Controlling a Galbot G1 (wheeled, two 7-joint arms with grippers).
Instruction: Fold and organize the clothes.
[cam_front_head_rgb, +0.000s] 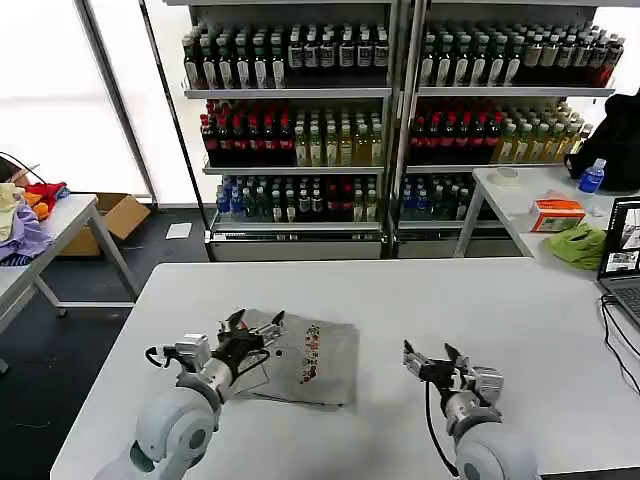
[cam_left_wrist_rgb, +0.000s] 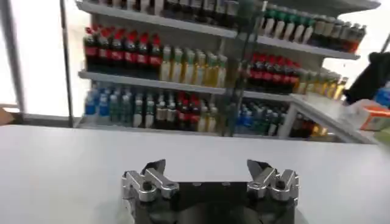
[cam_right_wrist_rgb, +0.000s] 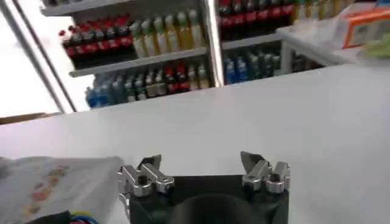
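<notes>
Grey T-shirt (cam_front_head_rgb: 305, 362) lying on the white table (cam_front_head_rgb: 450, 300), a bit left of the middle and near the robot. Already folded into a small flat square, with the little colourful chest print (cam_front_head_rgb: 312, 362) facing up. Also seen at the edge of the right wrist view, T-shirt (cam_right_wrist_rgb: 55, 182) flat on the table.

Left gripper (cam_front_head_rgb: 253, 324) hanging over the left, far corner of the shirt. Fingers spread wide apart, nothing held between them. Same story from its own wrist camera: left gripper (cam_left_wrist_rgb: 207, 170) wide open with only bare table past it.

Right gripper (cam_front_head_rgb: 432, 357) out to the right of the shirt, well apart from it, low over bare table. Fingers spread wide too, nothing held. Right gripper (cam_right_wrist_rgb: 201, 164) open in its own view as well.

Probably the step now: tidy the folded shirt or move it to its place. To do it well:
- Go down slowly on the edge, not the middle.
- Pinch all the layers together, so the fold does not fall open.
- Bring the right gripper over to hold the other side.
- Lift both sides at the same height, or slide it flat.
- Let go softly.

Far right, a side table (cam_front_head_rgb: 520, 200) with a lime-green cloth (cam_front_head_rgb: 578, 245). Not part of this job.
</notes>
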